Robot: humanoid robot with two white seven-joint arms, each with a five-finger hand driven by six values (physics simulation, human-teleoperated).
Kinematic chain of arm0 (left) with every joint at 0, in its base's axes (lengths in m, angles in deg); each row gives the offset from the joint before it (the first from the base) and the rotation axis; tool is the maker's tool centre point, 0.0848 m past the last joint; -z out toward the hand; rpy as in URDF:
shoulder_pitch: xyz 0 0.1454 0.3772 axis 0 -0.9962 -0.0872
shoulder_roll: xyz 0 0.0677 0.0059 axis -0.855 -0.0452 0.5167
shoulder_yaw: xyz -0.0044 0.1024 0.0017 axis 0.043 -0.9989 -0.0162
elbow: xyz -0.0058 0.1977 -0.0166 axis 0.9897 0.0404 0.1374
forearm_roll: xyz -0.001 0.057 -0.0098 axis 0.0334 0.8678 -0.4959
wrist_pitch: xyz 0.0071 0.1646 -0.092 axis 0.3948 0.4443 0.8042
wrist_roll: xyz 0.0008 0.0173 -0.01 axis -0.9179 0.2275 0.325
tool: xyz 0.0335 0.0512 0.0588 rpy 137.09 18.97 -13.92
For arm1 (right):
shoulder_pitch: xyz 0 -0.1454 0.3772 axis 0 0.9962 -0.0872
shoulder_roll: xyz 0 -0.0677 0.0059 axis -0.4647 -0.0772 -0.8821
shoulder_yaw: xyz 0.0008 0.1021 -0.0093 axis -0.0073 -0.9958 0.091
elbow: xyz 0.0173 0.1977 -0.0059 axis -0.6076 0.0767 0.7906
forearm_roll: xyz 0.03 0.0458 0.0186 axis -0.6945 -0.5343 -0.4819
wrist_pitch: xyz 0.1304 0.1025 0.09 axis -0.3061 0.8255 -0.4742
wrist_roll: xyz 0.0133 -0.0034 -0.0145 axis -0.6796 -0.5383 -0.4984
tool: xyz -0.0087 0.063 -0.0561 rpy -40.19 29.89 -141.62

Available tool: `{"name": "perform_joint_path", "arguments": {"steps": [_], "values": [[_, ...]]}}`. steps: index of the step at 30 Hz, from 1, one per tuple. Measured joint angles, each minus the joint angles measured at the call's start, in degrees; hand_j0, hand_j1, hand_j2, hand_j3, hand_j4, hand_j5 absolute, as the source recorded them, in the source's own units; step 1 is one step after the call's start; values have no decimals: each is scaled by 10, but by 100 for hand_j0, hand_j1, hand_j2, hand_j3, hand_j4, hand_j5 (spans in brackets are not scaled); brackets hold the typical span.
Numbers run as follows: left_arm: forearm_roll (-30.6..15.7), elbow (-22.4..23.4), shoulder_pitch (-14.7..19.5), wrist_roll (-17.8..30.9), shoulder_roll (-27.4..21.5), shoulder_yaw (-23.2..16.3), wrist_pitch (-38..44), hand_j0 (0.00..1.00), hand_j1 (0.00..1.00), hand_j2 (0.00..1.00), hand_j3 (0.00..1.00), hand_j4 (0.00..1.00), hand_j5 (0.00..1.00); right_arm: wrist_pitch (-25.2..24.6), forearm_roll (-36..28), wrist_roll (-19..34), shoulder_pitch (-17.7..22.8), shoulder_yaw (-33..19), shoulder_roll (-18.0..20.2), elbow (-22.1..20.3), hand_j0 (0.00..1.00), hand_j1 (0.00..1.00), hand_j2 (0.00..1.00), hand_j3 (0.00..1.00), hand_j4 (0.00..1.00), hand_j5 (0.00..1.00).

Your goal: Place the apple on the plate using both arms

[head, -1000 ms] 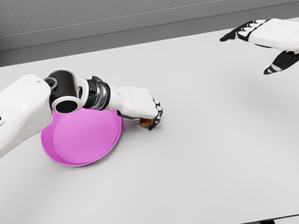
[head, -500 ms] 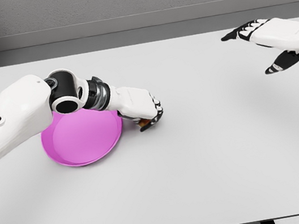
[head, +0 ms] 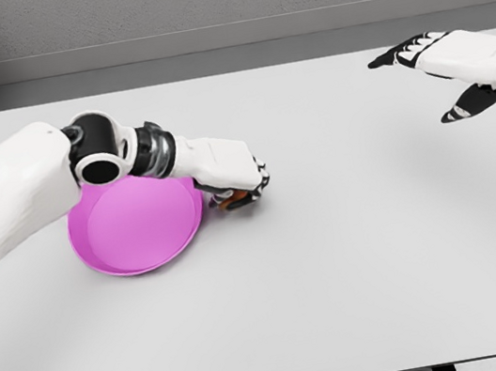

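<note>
A pink plate (head: 132, 233) lies on the white table at the left. Just past its right rim my left hand (head: 241, 187) is curled around the apple (head: 229, 201); only a small reddish-brown patch of the fruit shows beneath the fingers. The hand and apple hang slightly above the tabletop, beside the plate's edge rather than over it. My left forearm crosses over the plate's back rim. At the far right my right hand (head: 433, 69) hovers above the table with spread fingers and nothing in it.
The white table (head: 355, 253) stretches wide toward the front and right. A grey wall runs along its far edge. The table's front edge lies near the bottom of the view.
My left hand has lifted the apple a little and drawn it up and left, closer to the plate's rim. The elbow has risen. The right hand has barely moved.
</note>
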Motion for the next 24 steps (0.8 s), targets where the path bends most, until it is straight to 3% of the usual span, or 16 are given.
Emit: {"name": "perform_joint_path", "arguments": {"steps": [7, 15, 16, 18, 20, 21, 24], "values": [[-21, -5, -1, 1, -2, 42, 0, 0, 0, 0, 0, 0, 0, 0, 0, 0, 0, 0, 0, 0, 100, 100, 100, 100, 100, 100], [-3, 0, -16, 8, -71, 70, -1, 0, 0, 0, 0, 0, 0, 0, 0, 0, 0, 0, 0, 0, 100, 100, 100, 100, 100, 100], [1, 2, -19, 9, -77, 71, -1, 4, 4, 4, 4, 4, 4, 0, 0, 0, 0, 0, 0, 0, 100, 100, 100, 100, 100, 100], [9, 3, -29, 9, -88, 71, -1, 29, 29, 29, 29, 29, 29, 0, 0, 0, 0, 0, 0, 0, 100, 100, 100, 100, 100, 100], [11, 4, -33, 9, -96, 72, -1, 84, 84, 84, 84, 84, 84, 0, 0, 0, -1, 0, 0, 0, 100, 100, 100, 100, 100, 100], [12, 4, -33, 9, -99, 72, -1, 100, 100, 100, 100, 100, 100, 0, 0, 0, -1, 0, 0, 0, 100, 100, 100, 100, 100, 100], [12, 4, -33, 8, -109, 74, 0, 100, 100, 100, 100, 100, 100, 0, 0, 0, 0, 0, 0, 0, 100, 100, 100, 100, 100, 100]]}}
